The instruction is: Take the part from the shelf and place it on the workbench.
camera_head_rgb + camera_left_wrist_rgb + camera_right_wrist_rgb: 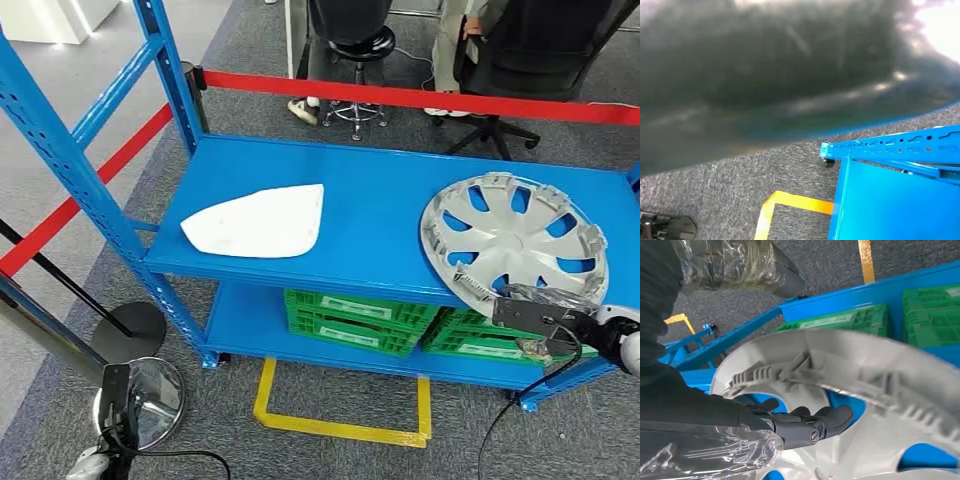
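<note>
I have the round silver-grey plastic wheel cover (515,238) lying flat at the right end of the blue steel shelf (377,215), its near rim jutting just past the shelf's front edge. My right hand (540,320) comes in from the lower right at that near rim. In the right wrist view the dark fingers (817,421) reach over the ribbed rim of the wheel cover (866,380), stretched out and close together, with clear plastic wrap over the hand's body. I can't tell whether they actually grip the rim or only rest against it.

Well apart from it, at the left end of the same shelf level, lies a flat white panel with one rounded corner (260,222). Green plastic crates (355,320) sit on the lower level beneath. A yellow tape outline (340,425) marks the grey carpet in front of the shelf, and a red barrier belt (423,98) runs behind it.

My left hand (90,462) hangs low at the bottom left; its state I cannot tell.
</note>
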Motion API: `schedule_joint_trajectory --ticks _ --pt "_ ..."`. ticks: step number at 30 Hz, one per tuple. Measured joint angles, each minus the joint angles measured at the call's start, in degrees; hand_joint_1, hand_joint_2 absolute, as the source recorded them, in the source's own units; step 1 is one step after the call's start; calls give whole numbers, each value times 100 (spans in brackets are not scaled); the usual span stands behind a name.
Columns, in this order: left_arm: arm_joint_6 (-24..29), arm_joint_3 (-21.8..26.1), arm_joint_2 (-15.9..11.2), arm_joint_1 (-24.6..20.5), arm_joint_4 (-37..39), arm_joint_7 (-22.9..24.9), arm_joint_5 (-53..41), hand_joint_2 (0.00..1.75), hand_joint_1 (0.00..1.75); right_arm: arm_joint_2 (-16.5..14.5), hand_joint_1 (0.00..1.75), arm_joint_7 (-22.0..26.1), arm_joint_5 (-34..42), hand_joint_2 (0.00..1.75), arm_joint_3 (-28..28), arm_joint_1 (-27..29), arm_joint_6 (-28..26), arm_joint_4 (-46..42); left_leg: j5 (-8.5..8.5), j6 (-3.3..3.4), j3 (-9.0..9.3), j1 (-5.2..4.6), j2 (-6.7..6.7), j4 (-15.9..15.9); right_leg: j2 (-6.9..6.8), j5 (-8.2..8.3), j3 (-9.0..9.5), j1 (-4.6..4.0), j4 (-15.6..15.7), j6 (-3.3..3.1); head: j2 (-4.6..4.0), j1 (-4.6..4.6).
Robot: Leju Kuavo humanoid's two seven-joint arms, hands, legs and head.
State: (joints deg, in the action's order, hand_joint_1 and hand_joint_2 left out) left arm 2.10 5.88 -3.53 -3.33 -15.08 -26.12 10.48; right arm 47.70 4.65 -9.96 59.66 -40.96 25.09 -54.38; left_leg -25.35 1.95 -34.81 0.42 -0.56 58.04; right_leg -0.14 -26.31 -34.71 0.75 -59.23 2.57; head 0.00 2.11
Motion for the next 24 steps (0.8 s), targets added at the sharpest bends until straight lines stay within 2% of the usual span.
schedule_joint_trajectory --ticks 3,5,7,8,10,11,12,13,14,16,17,18,21,22,24 --pt "2 0 -3 2 2 10 -10 0 0 -35 0 14 -15 175 33 -27 4 58 19 -59 -35 -23 -1 10 13 -30 89 -23 158 -44 -1 10" --pt "2 0 -5 5 3 17 -15 0 0 -61 0 21 -18 175 56 -38 7 99 24 -116 -46 -22 -1 10 12 -13 89 -23 172 -107 0 13" --pt "5 -1 -7 2 4 19 -20 0 0 -82 0 22 -26 175 74 -64 6 130 -114 -174 -113 -16 5 179 3 6 99 -4 194 -183 -1 26" --pt "9 -1 -10 -1 4 19 -22 0 0 -95 0 21 -56 175 85 -77 1 141 -268 -200 -217 -13 9 423 -3 15 106 6 205 -211 -1 33" --pt "22 0 -8 5 5 23 -18 0 0 -134 0 8 -204 175 117 -92 -26 167 -631 -228 -556 -9 14 1180 -7 15 106 0 204 -235 -1 44" --pt "26 0 -5 13 6 28 -15 0 0 -165 0 -1 -298 175 141 -95 -43 183 -737 -232 -706 -8 15 1504 -8 14 107 -4 203 -238 -1 42" --pt "28 0 -2 20 8 34 -12 0 0 -200 0 -11 -376 175 166 -102 -57 205 -742 -229 -782 -8 15 1660 -5 14 108 -9 202 -241 -1 43" --pt "28 0 -1 23 9 38 -10 0 0 -232 0 -19 -426 175 189 -111 -66 230 -640 -219 -755 -8 15 1599 -1 14 111 -13 201 -242 -1 43" --pt "29 0 -1 23 10 41 -10 0 0 -265 0 -25 -455 175 215 -124 -73 256 -455 -202 -623 -9 15 1323 3 13 117 -17 200 -241 -1 42" --pt "31 0 -1 16 11 42 -10 0 0 -327 0 -30 -485 175 266 -155 -83 307 -103 -160 -239 -14 14 555 12 4 121 -35 186 -226 -1 41" --pt "32 1 -1 9 11 44 -10 0 0 -361 0 -28 -495 175 296 -175 -88 338 -22 -140 -100 -17 13 267 20 2 110 -47 176 -207 -1 38" --pt "33 1 -1 3 12 48 -10 0 0 -393 0 -19 -506 175 323 -194 -95 373 -4 -123 -29 -22 12 107 26 2 96 -57 169 -184 -1 36" --pt "37 4 1 0 13 58 -10 0 0 -469 0 41 -550 175 410 -250 -113 494 -10 -52 -14 -17 9 20 31 -9 60 -56 159 -100 0 32" --pt "37 5 1 0 13 59 -9 0 0 -487 0 58 -565 175 437 -268 -114 529 2 -20 -11 -6 8 8 27 -78 11 -53 73 -73 0 21" --pt "38 9 1 0 14 59 -8 0 0 -527 0 81 -601 175 488 -292 -115 589 18 21 -8 11 8 -7 22 -380 -252 -40 -461 -23 0 2"
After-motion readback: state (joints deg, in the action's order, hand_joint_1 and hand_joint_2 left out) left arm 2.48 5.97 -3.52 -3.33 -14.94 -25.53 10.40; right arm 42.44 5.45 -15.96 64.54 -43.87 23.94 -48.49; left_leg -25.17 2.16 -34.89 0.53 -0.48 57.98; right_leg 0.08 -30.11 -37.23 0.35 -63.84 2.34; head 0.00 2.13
